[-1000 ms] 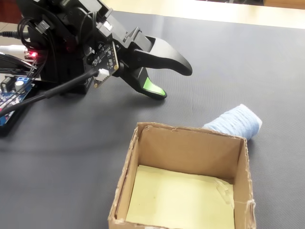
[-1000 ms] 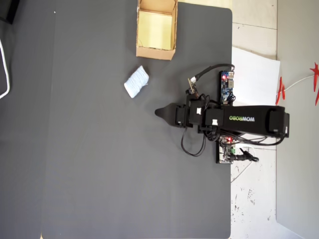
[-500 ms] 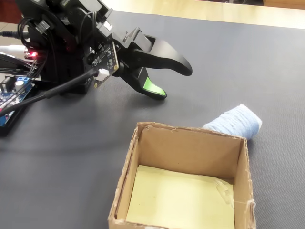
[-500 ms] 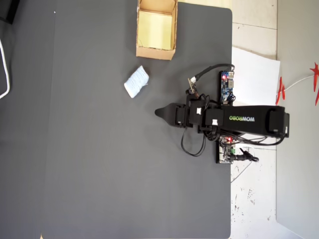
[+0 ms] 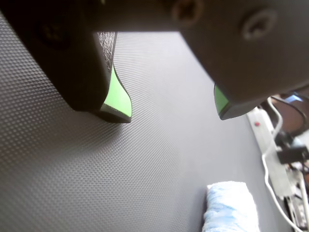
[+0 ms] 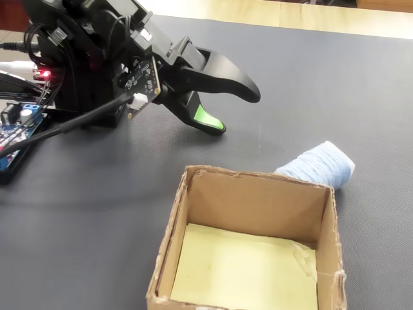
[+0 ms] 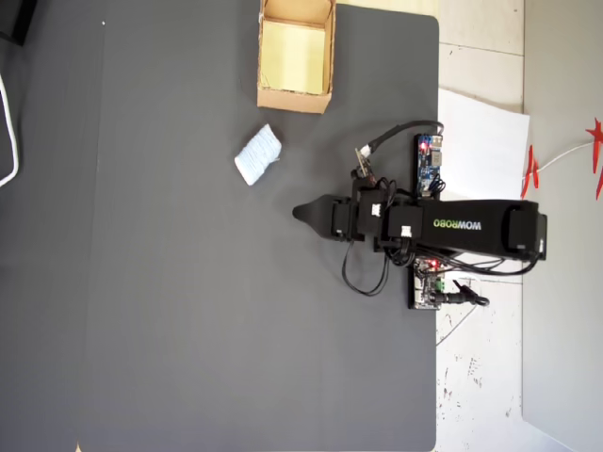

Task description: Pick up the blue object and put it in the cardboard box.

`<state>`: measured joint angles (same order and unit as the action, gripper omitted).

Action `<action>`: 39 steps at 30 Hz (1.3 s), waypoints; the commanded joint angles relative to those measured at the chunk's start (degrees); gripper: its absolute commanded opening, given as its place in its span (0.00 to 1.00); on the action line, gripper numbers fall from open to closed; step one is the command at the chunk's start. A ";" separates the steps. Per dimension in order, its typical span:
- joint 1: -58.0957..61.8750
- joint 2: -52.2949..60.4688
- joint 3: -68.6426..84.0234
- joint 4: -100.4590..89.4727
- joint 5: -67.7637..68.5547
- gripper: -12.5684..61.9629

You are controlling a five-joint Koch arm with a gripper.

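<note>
The blue object [image 5: 229, 208] is a pale blue-white ribbed roll lying on the dark mat, low and right in the wrist view. It rests just behind the cardboard box's far corner in the fixed view [image 6: 321, 165] and below-left of the box in the overhead view [image 7: 258, 155]. The cardboard box [image 6: 258, 184] stands open with a pale yellow bottom, at the mat's top edge in the overhead view [image 7: 294, 98]. My gripper [image 5: 174, 113] is open with nothing between its green pads [image 5: 118, 94]. It hovers low over bare mat [image 6: 235, 111], apart from the roll and to its right in the overhead view [image 7: 300, 213].
A white power strip [image 5: 264, 137] with cables lies off the mat's edge in the wrist view. A circuit board [image 7: 429, 162] and wires sit by my arm's base, beside a white paper sheet [image 7: 485, 141]. A white cable [image 7: 9, 141] runs along the overhead view's left edge.
</note>
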<state>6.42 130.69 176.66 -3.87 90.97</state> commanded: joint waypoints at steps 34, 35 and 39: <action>2.02 -0.62 -14.41 -3.16 -9.23 0.62; 2.37 -1.23 -15.73 -2.81 -9.93 0.62; 3.87 -4.39 -21.27 0.18 -12.13 0.62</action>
<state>9.84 127.09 160.49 -3.60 79.89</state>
